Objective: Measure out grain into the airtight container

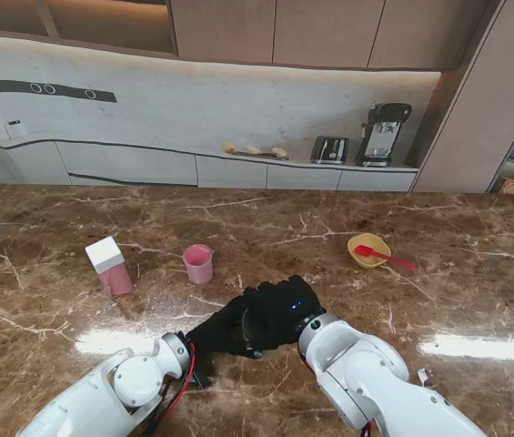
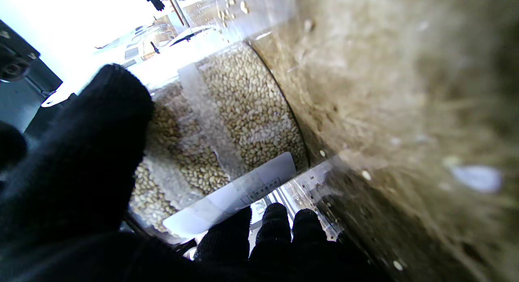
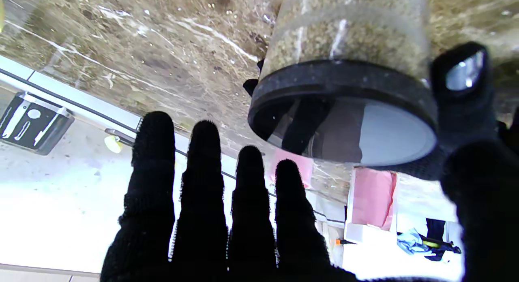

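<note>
A clear jar of pale grain (image 2: pixel 243 107) with a black rimmed lid (image 3: pixel 344 112) stands on the table in front of me. My left hand (image 2: pixel 81 160) is shut on its side, thumb on one face and fingers on the other. My right hand (image 3: pixel 227 217) hovers over the lid, open, with four fingers straight and the thumb beside the lid's rim. In the stand view the left hand (image 1: pixel 223 330) and right hand (image 1: pixel 282 308) meet and hide most of the jar. A pink cup (image 1: pixel 198 264) stands farther from me, to the left.
A pink container with a white lid (image 1: pixel 109 266) stands left of the cup. A yellow bowl (image 1: pixel 367 246) with a red spoon (image 1: pixel 388 259) sits far right. The marble table (image 1: pixel 438 300) spreads all around. A counter with appliances runs behind.
</note>
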`<state>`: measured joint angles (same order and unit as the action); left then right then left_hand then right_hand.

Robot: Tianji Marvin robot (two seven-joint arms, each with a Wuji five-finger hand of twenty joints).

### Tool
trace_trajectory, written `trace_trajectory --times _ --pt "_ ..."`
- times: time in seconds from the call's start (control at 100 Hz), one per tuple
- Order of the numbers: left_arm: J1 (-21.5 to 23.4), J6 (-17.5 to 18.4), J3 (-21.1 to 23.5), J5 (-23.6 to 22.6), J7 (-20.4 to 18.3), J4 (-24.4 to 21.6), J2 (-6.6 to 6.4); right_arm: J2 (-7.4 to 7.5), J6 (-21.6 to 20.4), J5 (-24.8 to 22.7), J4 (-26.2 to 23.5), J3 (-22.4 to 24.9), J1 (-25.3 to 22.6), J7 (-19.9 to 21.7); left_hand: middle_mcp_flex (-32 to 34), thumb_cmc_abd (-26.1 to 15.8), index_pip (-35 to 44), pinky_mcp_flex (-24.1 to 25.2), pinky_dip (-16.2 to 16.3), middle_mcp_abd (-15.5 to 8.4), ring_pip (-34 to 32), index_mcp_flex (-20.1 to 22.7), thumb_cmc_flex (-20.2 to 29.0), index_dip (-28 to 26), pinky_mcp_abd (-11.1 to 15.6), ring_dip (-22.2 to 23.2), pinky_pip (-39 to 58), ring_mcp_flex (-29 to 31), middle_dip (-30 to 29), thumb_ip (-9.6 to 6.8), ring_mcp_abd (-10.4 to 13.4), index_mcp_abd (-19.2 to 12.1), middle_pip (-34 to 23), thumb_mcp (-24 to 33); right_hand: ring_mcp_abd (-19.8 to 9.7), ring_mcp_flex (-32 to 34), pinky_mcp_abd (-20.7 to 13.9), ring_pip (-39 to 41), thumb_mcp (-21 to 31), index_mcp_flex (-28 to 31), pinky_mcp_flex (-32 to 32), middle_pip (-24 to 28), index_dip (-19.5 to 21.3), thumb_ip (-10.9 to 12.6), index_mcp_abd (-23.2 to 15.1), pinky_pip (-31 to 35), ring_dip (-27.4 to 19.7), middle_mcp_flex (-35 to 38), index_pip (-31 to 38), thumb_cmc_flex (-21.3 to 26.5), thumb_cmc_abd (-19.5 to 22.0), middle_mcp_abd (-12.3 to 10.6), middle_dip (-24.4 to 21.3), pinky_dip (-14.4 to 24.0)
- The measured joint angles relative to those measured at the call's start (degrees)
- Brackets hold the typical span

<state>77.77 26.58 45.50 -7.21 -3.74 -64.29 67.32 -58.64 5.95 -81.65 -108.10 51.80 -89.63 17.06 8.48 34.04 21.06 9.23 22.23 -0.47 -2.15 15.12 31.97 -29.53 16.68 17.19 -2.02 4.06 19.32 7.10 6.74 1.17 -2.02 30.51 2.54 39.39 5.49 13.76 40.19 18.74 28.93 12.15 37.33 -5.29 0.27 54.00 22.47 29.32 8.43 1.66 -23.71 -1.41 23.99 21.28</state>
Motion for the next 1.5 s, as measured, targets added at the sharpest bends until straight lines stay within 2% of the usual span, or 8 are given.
trace_trajectory --times 0.13,0.22,0.27,0.35,0.44,0.7,1.14,1.5 --pt "0.0 0.0 0.0 0.0 0.0 0.0 0.0 0.11 -3.78 4.95 -2.11 2.08 -0.76 2.3 0.0 0.0 0.0 0.0 0.0 0.0 0.0 0.0 0.0 0.0 0.0 0.0 0.0 0.0 0.0 0.0 0.0 0.0 0.0 0.0 0.69 -4.66 0.17 -2.13 -1.35 -1.03 -3.23 -1.78 -1.35 0.01 0.49 -4.54 -1.59 -4.65 -2.13 14.76 -10.12 0.95 -1.38 0.0" --pt "0.01 0.01 0.0 0.0 -0.02 0.0 0.0 0.35 -5.27 6.64 -2.94 2.06 -0.16 5.84 0.0 0.0 0.0 0.0 0.01 0.0 0.0 0.0 0.0 0.0 0.0 0.0 0.0 0.0 0.0 0.0 0.0 0.0 0.0 0.0 0.82 -5.28 0.18 -1.89 -2.78 -1.03 -3.34 -2.33 -1.62 0.01 -0.41 -5.7 -2.29 -5.51 -2.7 25.29 -12.66 1.36 -2.23 0.14" --pt "0.01 0.02 0.01 0.0 -0.03 0.0 0.0 0.56 -5.44 6.56 -2.88 1.55 0.46 6.03 0.0 0.0 0.0 0.0 0.01 0.0 0.0 0.0 0.0 0.0 0.0 0.0 0.0 0.0 0.0 0.0 0.0 0.0 0.0 0.0 1.08 -5.28 0.19 -1.89 1.45 -1.02 -3.23 -2.31 -1.99 0.01 -1.77 -6.77 -2.29 -5.52 -2.7 27.63 -14.54 1.4 -2.27 0.52" --pt "0.01 0.03 0.01 -0.02 -0.03 0.0 0.0 0.88 -5.43 6.93 -2.58 0.26 1.93 7.29 0.0 0.0 0.0 0.0 0.01 0.0 0.0 0.0 0.0 0.0 0.0 0.0 0.0 0.0 0.0 0.0 0.0 0.0 0.0 0.0 1.08 -5.07 0.19 -1.01 14.22 -0.65 -1.87 -1.12 -2.59 -0.83 -3.44 -6.83 -2.29 -5.45 -2.17 27.38 -19.43 1.41 -2.28 0.55" --pt "0.02 0.04 0.01 -0.15 0.07 -0.01 0.0 1.0 -5.29 8.19 -1.66 -1.08 3.43 7.9 0.0 0.0 0.0 0.0 0.01 0.0 0.0 0.0 0.0 0.0 -0.12 0.0 0.0 0.0 0.0 0.0 -0.09 0.0 0.0 0.0 1.66 -2.16 -0.05 0.92 18.59 1.7 1.06 1.84 -1.19 -1.98 -5.09 -5.15 -1.42 -1.71 1.13 27.22 -21.96 1.26 -1.94 0.58" --pt "0.13 0.02 0.13 -0.31 0.19 -0.09 0.01 0.91 -4.52 8.83 1.19 -2.16 3.99 0.49 0.0 -0.07 -0.02 -0.14 0.01 0.0 0.0 0.0 0.0 0.0 -0.27 0.0 0.0 0.0 0.0 -0.05 -0.26 0.39 0.0 0.49 2.88 6.18 -1.85 5.72 18.24 9.55 10.45 5.53 3.54 -3.89 -7.82 3.91 4.94 6.28 10.07 23.86 -27.82 0.95 3.81 0.62" --pt "0.14 -0.05 0.14 -0.5 0.08 -0.21 -0.11 0.46 0.16 8.42 4.65 -4.32 3.85 -8.9 0.0 -0.07 -0.05 -0.18 0.01 0.0 0.0 -0.02 0.0 0.0 -0.27 0.0 0.0 0.0 0.0 -0.09 -0.27 1.46 0.0 0.67 3.54 15.67 -1.71 11.51 15.66 13.95 20.17 7.71 2.86 -3.82 -3.13 12.74 7.04 13.9 14.3 14.19 -25.53 1.17 4.62 -1.55" --pt "0.1 -0.18 0.06 -0.57 0.03 -0.32 -0.21 0.02 2.27 7.97 5.69 -5.19 3.52 -11.57 0.0 -0.07 -0.05 -0.19 0.01 0.0 0.0 -0.02 0.0 -0.02 -0.27 0.0 0.0 0.0 0.0 -0.7 -0.27 2.26 0.0 0.68 4.6 17.58 -0.6 11.82 15.14 15.1 22.21 7.91 1.94 -3.81 -2.28 13.65 7.24 15.63 15.64 12.3 -22.81 2.6 4.62 -2.83"
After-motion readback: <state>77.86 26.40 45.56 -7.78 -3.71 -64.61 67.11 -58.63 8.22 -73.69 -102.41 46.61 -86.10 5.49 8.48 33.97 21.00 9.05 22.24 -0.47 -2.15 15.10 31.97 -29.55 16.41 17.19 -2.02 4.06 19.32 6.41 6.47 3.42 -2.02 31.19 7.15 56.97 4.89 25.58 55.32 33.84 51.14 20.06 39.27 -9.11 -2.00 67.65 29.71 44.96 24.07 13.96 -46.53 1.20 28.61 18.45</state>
